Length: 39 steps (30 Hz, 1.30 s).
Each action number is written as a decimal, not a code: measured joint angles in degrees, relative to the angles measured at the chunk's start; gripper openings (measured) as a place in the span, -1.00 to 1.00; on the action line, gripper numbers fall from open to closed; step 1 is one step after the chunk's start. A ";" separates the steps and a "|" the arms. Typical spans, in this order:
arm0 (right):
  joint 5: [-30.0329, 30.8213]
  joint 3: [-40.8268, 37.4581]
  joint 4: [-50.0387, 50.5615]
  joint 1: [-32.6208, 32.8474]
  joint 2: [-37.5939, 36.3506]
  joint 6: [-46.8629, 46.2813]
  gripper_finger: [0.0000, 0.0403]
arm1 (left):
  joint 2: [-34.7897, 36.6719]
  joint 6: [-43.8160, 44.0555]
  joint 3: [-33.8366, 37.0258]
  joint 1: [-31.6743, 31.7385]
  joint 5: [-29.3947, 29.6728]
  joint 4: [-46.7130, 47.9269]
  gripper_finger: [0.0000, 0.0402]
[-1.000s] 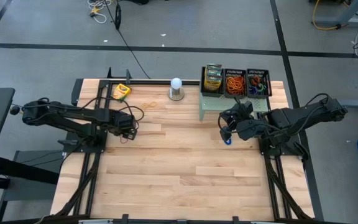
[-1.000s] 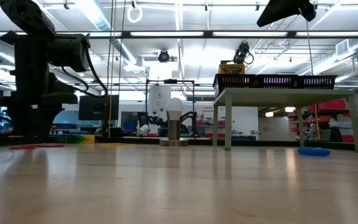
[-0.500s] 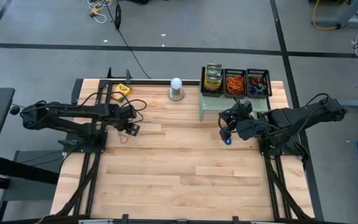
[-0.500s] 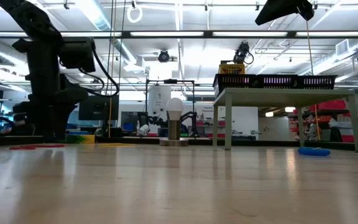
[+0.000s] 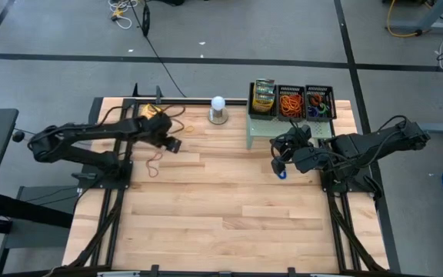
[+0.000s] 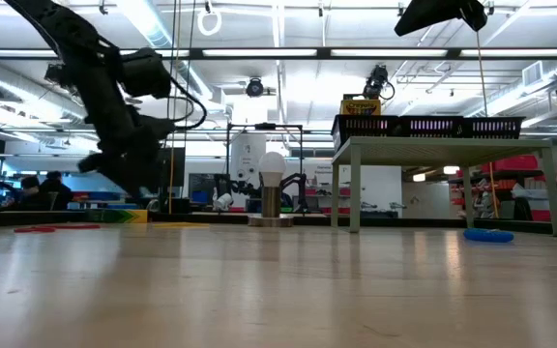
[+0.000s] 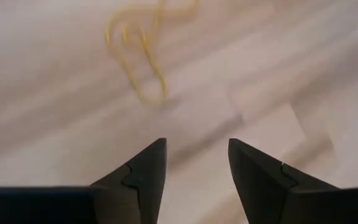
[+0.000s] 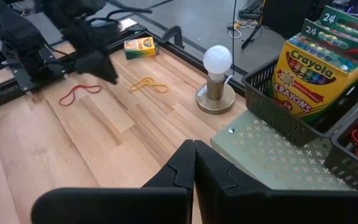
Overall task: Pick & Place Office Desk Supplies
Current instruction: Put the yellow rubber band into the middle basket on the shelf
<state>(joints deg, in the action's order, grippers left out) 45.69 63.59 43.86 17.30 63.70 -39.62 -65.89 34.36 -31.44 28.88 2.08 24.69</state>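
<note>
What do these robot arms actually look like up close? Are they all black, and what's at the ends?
Both arms are dark, nearly black, built of slim jointed segments with black cables looping alongside. The left arm and right arm look alike from above. Each ends in a gripper, left gripper and right gripper, with two matte black, wedge-shaped jaws tapering to a point. No markings are visible.

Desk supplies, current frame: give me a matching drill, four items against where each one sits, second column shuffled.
Items:
1. crayon box
2. red rubber band
3. yellow rubber band
4. blue rubber band

Places:
A. flat on the table under the right arm
B. upright in a black mesh basket on the pale green riser
C. on the table between the loose crayon box and the white ball
D. on the table near the left arm's base

Pairs: 1-B, 2-D, 3-C, 4-A
</note>
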 joint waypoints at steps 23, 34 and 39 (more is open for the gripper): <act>0.77 0.04 -0.85 0.00 0.04 0.05 -0.96 | -27.00 -20.29 -13.76 6.43 6.14 -4.62 0.04; 0.79 0.04 -2.68 -0.02 0.05 2.65 -0.96 | -26.29 -20.77 -13.66 6.49 6.21 -3.25 -0.95; 0.71 0.04 -3.58 0.00 0.07 3.86 -0.96 | -19.83 -20.82 -13.57 4.80 3.55 -3.18 -0.98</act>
<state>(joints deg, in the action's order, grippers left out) 46.40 63.64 40.28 17.30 63.77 -35.76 -85.72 13.54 -45.01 33.68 5.63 21.51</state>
